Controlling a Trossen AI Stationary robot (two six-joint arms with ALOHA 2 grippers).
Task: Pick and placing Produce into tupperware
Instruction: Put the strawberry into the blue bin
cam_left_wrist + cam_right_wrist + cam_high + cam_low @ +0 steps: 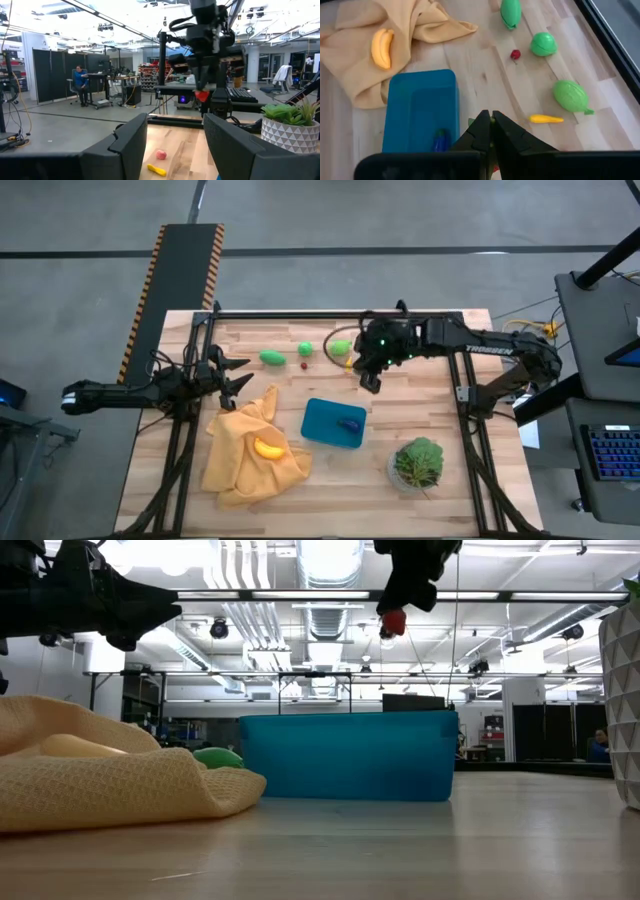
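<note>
My right gripper (pixel 369 383) hangs above the table just beyond the far edge of the teal tupperware (pixel 322 416) and is shut on a small red produce piece (pixel 393 622). A purple piece (pixel 350 423) lies inside the tupperware. Three green pieces (pixel 510 11) (pixel 543 44) (pixel 571 96), a tiny red one (pixel 515 54) and a yellow-orange one (pixel 546 119) lie on the wood beyond it. A yellow banana (pixel 268 447) rests on the mustard cloth (pixel 235 465). My left gripper (pixel 236 376) waits open above the table's left side, next to the cloth. My right gripper pinches the red piece (pixel 202 95) between its two fingers (pixel 408 590), at their free ends. The fingers come from above, pointing down. The piece is lifted clear and sticks out below the fingertips, high over the tupperware's rim (pixel 350 716).
A leafy green plant in a white pot (pixel 418 463) stands near the table's right near corner, beside the tupperware. The cloth covers the left near part of the table. A black frame (pixel 330 314) runs along the far edge. A person sits far off in the room (pixel 79 82).
</note>
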